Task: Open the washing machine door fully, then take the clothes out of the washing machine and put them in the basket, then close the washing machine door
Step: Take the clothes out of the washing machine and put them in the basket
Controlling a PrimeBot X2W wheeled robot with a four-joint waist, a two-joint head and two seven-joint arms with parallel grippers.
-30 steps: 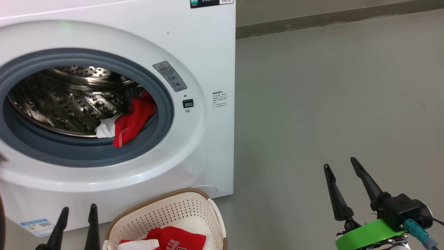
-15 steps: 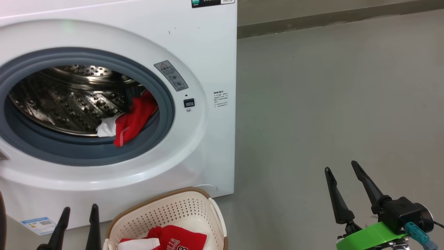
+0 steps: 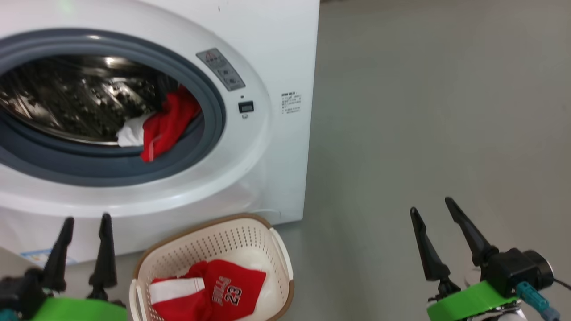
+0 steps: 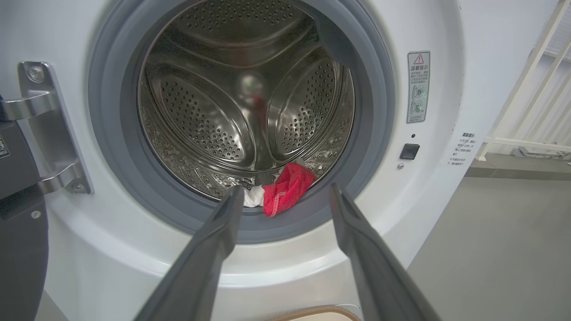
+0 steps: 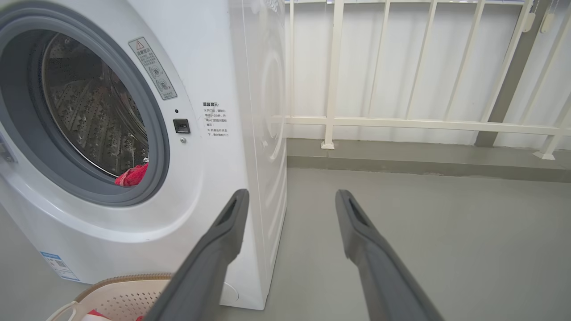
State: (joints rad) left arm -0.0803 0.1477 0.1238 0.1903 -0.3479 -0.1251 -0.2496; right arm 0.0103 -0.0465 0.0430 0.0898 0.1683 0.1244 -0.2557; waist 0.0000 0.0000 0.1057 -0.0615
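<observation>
Head view: shows the left gripper at lower left and the right gripper at lower right, both spread wide and empty, the left just before the washing machine, the right over bare floor beside it. Finds red-and-white clothes slumped on the drum's front lip against the grey gasket, and a second red garment lying in the basket standing at the machine's foot. Catches, in left wrist view, the washing machine door swung aside on its hinge.
</observation>
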